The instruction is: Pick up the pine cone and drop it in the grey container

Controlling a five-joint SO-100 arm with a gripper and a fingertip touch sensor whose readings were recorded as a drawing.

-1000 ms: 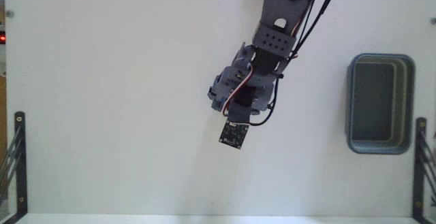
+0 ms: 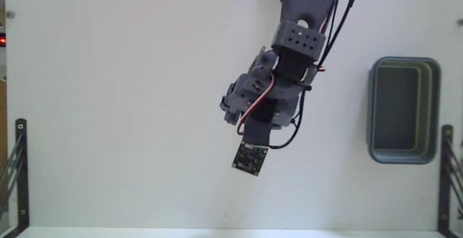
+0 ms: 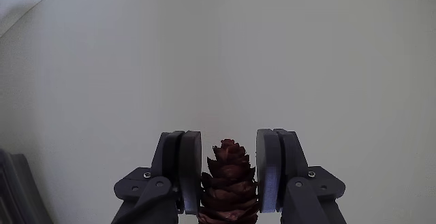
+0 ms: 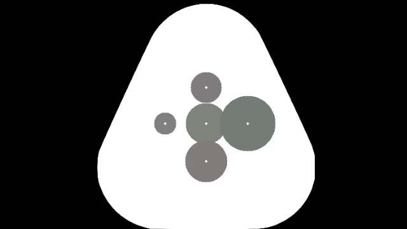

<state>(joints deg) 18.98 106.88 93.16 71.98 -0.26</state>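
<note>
White tabletop [image 2: 108, 108]: plain, matte, fills nearly all of the fixed view; in the wrist view it reads as pale grey-beige with a lighter wedge at 11 o'clock.
Black brackets [image 2: 16, 173]: metal frames at the 8 o'clock and 4 o'clock edges of the fixed view, both cut off by the frame.
Red light [image 2: 2, 41]: a small glow at the 9 o'clock edge, source not discernible.
Arm [image 2: 296, 46]: grey printed links and cables enter from 1 o'clock in the fixed view and reach toward the centre; a small black camera board sits at its low end.
Gripper [image 3: 229, 148]: seen in the wrist view from the 6 o'clock edge, jaws clamped on the pine cone from either side; its lower parts are cut off.
Pine cone [image 3: 229, 183]: reddish-brown, scaly, upright between the two pads, tip toward 12 o'clock, base cut off by the bottom edge; hidden beneath the arm in the fixed view.
Grey container [image 2: 436, 108]: slate tub at 3 o'clock in the fixed view, well apart from the arm; inside dark, contents hard to make out.
Clear: the cone is held off the table.
</note>
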